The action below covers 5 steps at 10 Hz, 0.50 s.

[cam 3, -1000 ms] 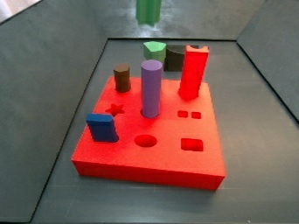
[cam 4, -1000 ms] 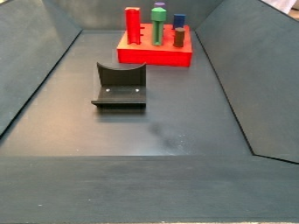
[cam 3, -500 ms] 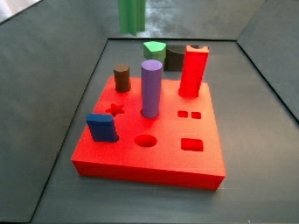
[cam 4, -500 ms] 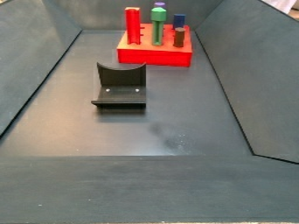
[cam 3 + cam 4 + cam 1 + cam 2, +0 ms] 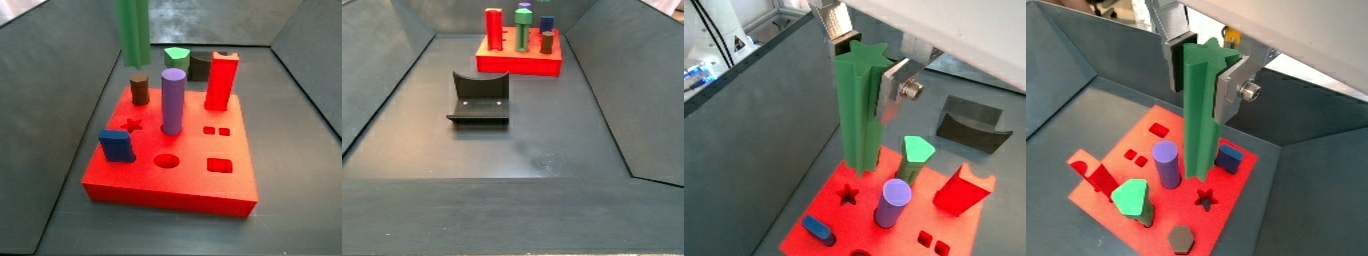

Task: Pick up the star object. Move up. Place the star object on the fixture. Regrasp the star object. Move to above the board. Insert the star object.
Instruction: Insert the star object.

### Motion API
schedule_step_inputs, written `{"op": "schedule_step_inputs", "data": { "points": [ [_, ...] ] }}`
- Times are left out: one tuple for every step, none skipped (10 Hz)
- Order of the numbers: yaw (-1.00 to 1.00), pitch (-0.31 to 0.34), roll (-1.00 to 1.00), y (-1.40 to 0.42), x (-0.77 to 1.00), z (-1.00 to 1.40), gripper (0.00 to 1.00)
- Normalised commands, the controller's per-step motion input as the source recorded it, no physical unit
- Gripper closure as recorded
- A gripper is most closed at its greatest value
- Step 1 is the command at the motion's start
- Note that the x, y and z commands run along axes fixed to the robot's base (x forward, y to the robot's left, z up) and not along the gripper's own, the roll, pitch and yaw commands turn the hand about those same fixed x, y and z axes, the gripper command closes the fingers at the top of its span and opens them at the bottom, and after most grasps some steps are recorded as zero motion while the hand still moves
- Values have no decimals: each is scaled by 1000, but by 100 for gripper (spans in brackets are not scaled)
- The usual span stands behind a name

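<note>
My gripper (image 5: 865, 60) is shut on the upper end of the star object (image 5: 858, 110), a long dull-green rod that hangs upright. It holds it the same way in the other wrist view (image 5: 1204, 75), around the rod (image 5: 1200, 110). In a side view only the rod (image 5: 132, 30) shows, its lower end just above the brown cylinder (image 5: 139, 90), high over the red board (image 5: 187, 178). The star hole (image 5: 131, 125) lies open near the board's left edge and shows in both wrist views (image 5: 847, 195) (image 5: 1204, 200). The dark fixture (image 5: 480, 98) stands bare on the floor.
On the board stand a purple cylinder (image 5: 174, 100), a tall red pillar (image 5: 222, 82), a blue block (image 5: 116, 145) and a bright-green piece (image 5: 177, 57). A round hole (image 5: 166, 160) and a square hole (image 5: 219, 165) are open. Grey walls enclose the floor.
The star object has moved left and lower in a side view, from the top middle to over the board's left side. The fixture and board pieces have not moved.
</note>
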Motion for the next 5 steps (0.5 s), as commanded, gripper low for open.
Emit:
{"op": "schedule_step_inputs", "data": {
  "points": [
    [-471, -60, -151, -91, -340, -806, 100],
    [-629, -7, -184, -140, -303, -786, 100],
    [-657, -7, -211, -143, -240, -717, 100],
    [-600, 0, -263, -80, -54, -589, 100],
    [-189, 0, -179, 0, 74, -177, 100]
  ]
}}
